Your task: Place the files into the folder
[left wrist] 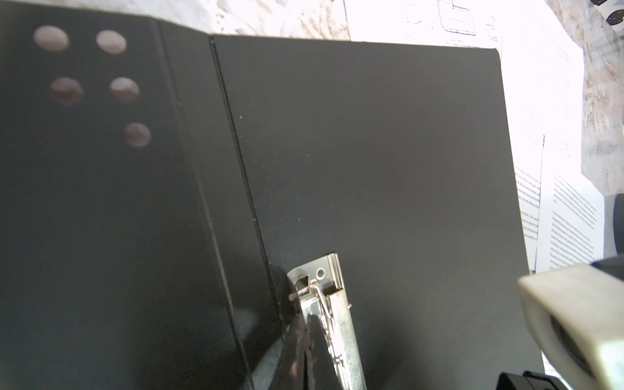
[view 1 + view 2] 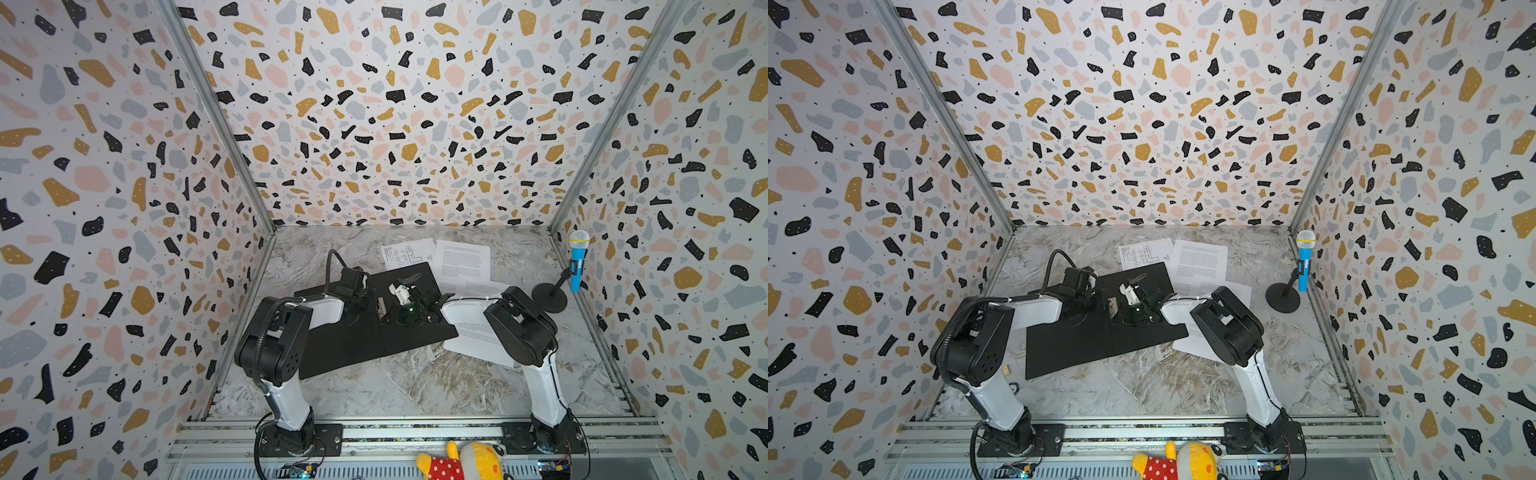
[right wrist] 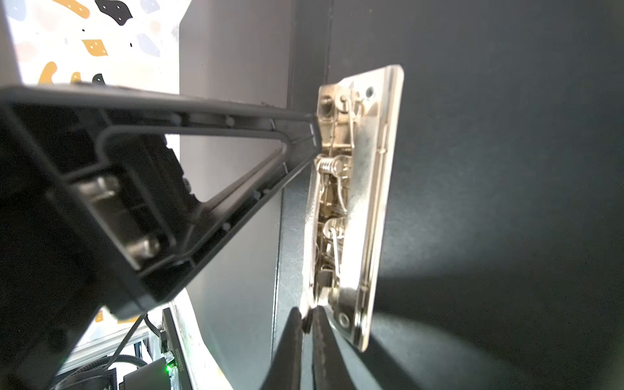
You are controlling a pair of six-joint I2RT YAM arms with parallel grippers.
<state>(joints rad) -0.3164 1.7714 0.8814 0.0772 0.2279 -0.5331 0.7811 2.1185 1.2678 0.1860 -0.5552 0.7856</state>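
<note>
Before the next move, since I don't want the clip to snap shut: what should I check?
1. The folder lies open, black inside up: ok.
2. The left gripper is shut, tip at the clip: ok.
3. The right gripper pinches the clip's end: ok.
4. Clip raised enough for paper: cannot tell.
5. The files are in the folder: not ok, all three on the table, some under its edge.

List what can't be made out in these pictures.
- Print on the sheets: too small in both top views, washed out or blurred in the left wrist view.
- Clip: in both top views mostly behind the left hand and right hand.
- Nearest sheet: partly under the folder and behind the right arm.
- Folder's outside: faces the table everywhere.
</note>
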